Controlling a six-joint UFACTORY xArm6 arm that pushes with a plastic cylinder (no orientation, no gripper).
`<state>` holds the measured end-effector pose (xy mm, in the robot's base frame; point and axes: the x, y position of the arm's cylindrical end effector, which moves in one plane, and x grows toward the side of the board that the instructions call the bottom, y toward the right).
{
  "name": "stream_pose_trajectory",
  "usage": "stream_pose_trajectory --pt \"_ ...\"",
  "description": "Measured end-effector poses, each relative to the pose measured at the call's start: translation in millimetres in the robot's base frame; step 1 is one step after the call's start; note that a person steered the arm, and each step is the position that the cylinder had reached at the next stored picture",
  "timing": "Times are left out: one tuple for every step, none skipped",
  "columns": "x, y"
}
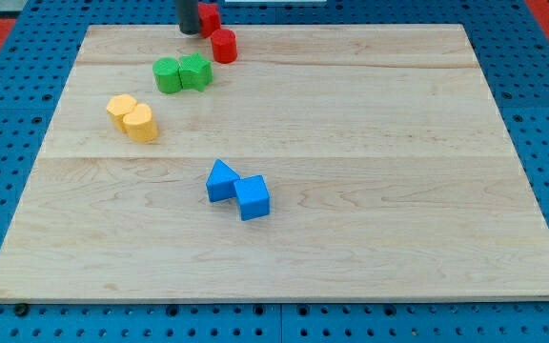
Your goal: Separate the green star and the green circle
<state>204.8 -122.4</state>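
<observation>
The green star [196,71] and the green circle [168,75] sit touching side by side near the view's top left of the wooden board [370,143], the circle on the left. My tip [189,31] is at the board's top edge, above the green pair and a short way from them, right beside a red block [210,17].
A red cylinder [223,46] stands just up and right of the green star. Two yellow blocks [132,117] touch each other at the left. A blue triangle [221,180] and a blue cube [253,197] touch near the board's middle.
</observation>
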Motion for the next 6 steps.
stream_pose_trajectory --pt "67.1 -7.5" --pt "95.8 11.4" --pt "92.9 19.6" --pt "70.9 24.6" --pt "46.1 45.2" --pt "50.9 66.1"
